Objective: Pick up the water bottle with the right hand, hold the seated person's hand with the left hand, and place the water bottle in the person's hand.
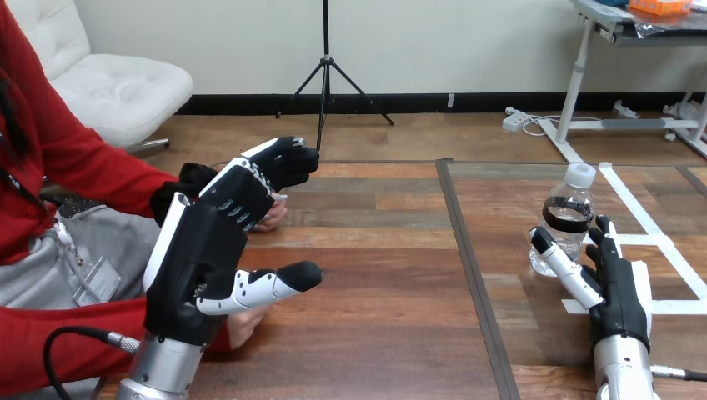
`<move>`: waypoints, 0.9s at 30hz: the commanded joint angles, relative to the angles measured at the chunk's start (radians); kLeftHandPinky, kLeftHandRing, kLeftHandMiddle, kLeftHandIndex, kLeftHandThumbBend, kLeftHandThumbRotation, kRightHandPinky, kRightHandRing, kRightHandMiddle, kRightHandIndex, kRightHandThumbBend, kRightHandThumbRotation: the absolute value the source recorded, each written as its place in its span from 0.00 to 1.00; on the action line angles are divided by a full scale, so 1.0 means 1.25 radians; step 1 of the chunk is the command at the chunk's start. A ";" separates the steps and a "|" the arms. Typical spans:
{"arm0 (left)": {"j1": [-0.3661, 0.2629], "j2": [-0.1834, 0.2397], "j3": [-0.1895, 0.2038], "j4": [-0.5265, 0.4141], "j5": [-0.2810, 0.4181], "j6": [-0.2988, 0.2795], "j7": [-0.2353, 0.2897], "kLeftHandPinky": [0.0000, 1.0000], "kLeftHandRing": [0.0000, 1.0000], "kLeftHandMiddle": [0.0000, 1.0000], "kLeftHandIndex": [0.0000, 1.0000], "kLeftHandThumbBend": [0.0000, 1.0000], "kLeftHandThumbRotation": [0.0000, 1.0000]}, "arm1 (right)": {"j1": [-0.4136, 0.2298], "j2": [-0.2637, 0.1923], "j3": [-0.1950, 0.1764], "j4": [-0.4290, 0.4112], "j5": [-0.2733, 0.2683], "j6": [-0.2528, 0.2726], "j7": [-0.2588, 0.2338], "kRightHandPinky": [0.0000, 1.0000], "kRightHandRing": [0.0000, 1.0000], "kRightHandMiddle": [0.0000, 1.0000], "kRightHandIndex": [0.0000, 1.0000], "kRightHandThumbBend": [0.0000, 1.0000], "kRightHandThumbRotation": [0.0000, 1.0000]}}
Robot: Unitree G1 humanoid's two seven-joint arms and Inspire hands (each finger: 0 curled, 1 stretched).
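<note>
A: First entry, the right hand?

B: Right hand (617, 287): wide, fingers straight, holding nothing. It sits at the table's (383, 275) right. The thumb lies across the front of the bottle's (570, 208) foot and the fingers rise along its right side. Whether it touches or is just shy cannot be told. It is likely spread this way to take the bottle's girth before closing.

A: The bottle?

B: Upright on the table, white cap on, among the tape (646, 218) lines, which probably mark its starting spot. Not yet lifted.

A: Second entry, the left hand?

B: Left hand (196, 258): raised over the table's left, back to the camera, thumb pointing right. Whether it grips anything cannot be told.

A: What is around it?

B: The person's upper hand (273, 215) is just behind its top. The person's lower hand (242, 327) is under its thumb, near the table's front edge. Contact with either cannot be told. The left hand is presumably posed there to steady a receiving hand.

A: Status?

B: Judged early. The grasp comes first, and the bottle stands well apart from the person.
</note>
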 commanded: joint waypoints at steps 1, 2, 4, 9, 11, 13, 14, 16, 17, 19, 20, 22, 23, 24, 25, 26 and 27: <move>-0.028 0.009 0.009 -0.032 -0.019 0.004 -0.011 0.81 0.80 0.78 0.78 1.00 0.35 | -0.079 -0.028 0.003 0.001 -0.002 -0.007 0.008 0.87 0.94 0.97 1.00 1.00 0.61; -0.028 0.009 0.009 -0.032 -0.019 0.004 -0.012 0.81 0.80 0.78 0.78 1.00 0.35 | -0.080 -0.029 0.004 0.001 -0.004 -0.007 0.007 0.87 0.95 0.98 1.00 1.00 0.61; -0.028 0.009 0.011 -0.032 -0.019 0.004 -0.013 0.81 0.80 0.78 0.78 1.00 0.35 | -0.082 -0.030 0.006 0.001 -0.007 -0.007 0.004 0.88 0.95 0.98 1.00 1.00 0.61; -0.027 0.009 0.014 -0.033 -0.020 0.004 -0.015 0.81 0.79 0.78 0.77 1.00 0.35 | -0.086 -0.032 0.008 0.003 -0.009 -0.005 0.005 0.95 0.99 0.99 1.00 1.00 0.62; -0.026 0.011 0.013 -0.036 -0.024 0.008 -0.019 0.81 0.79 0.78 0.77 1.00 0.35 | -0.089 -0.035 0.011 0.004 -0.013 -0.002 0.003 0.97 0.99 1.00 1.00 1.00 0.62; -0.025 0.012 0.014 -0.038 -0.025 0.010 -0.020 0.81 0.79 0.78 0.77 1.00 0.34 | -0.091 -0.036 0.012 0.004 -0.015 -0.001 0.003 0.98 1.00 1.00 1.00 1.00 0.62; -0.024 0.012 0.014 -0.039 -0.025 0.010 -0.020 0.80 0.79 0.78 0.77 1.00 0.34 | -0.092 -0.037 0.012 0.004 -0.016 0.000 0.003 0.98 1.00 1.00 1.00 1.00 0.62; -0.023 0.012 0.015 -0.041 -0.024 0.010 -0.019 0.80 0.79 0.78 0.77 1.00 0.34 | -0.094 -0.038 0.011 0.004 -0.015 0.000 0.005 0.99 1.00 1.00 1.00 1.00 0.63; -0.023 0.012 0.016 -0.042 -0.023 0.009 -0.019 0.80 0.79 0.78 0.77 1.00 0.34 | -0.095 -0.038 0.011 0.005 -0.014 0.000 0.007 0.99 1.00 1.00 1.00 1.00 0.63; -0.022 0.013 0.017 -0.042 -0.022 0.008 -0.019 0.80 0.79 0.78 0.77 1.00 0.34 | -0.097 -0.039 0.010 0.005 -0.013 0.001 0.009 1.00 1.00 1.00 1.00 1.00 0.63; -0.022 0.013 0.018 -0.041 -0.022 0.007 -0.019 0.80 0.79 0.78 0.77 1.00 0.34 | -0.098 -0.039 0.010 0.005 -0.014 0.000 0.009 1.00 1.00 1.00 1.00 1.00 0.63; -0.022 0.014 0.018 -0.041 -0.022 0.006 -0.020 0.80 0.79 0.77 0.77 1.00 0.34 | -0.100 -0.040 0.008 0.006 -0.012 -0.001 0.012 1.00 1.00 1.00 1.00 1.00 0.63; -0.022 0.015 0.019 -0.041 -0.022 0.006 -0.021 0.80 0.79 0.77 0.77 1.00 0.34 | -0.100 -0.040 0.007 0.006 -0.011 -0.002 0.014 1.00 1.00 1.00 1.00 1.00 0.63; -0.021 0.015 0.019 -0.042 -0.023 0.007 -0.021 0.80 0.79 0.77 0.77 1.00 0.34 | -0.101 -0.040 0.006 0.006 -0.010 -0.003 0.015 1.00 1.00 1.00 1.00 1.00 0.63; -0.021 0.015 0.019 -0.042 -0.023 0.007 -0.022 0.80 0.79 0.77 0.77 1.00 0.34 | -0.102 -0.041 0.006 0.007 -0.010 -0.002 0.016 1.00 1.00 1.00 1.00 1.00 0.63; -0.021 0.015 0.019 -0.042 -0.024 0.007 -0.022 0.80 0.79 0.77 0.77 1.00 0.34 | -0.103 -0.042 0.005 0.007 -0.010 -0.002 0.016 1.00 1.00 1.00 1.00 1.00 0.63; -0.021 0.015 0.020 -0.042 -0.024 0.007 -0.023 0.80 0.79 0.77 0.77 1.00 0.34 | -0.104 -0.042 0.005 0.007 -0.010 -0.002 0.016 1.00 1.00 1.00 1.00 1.00 0.62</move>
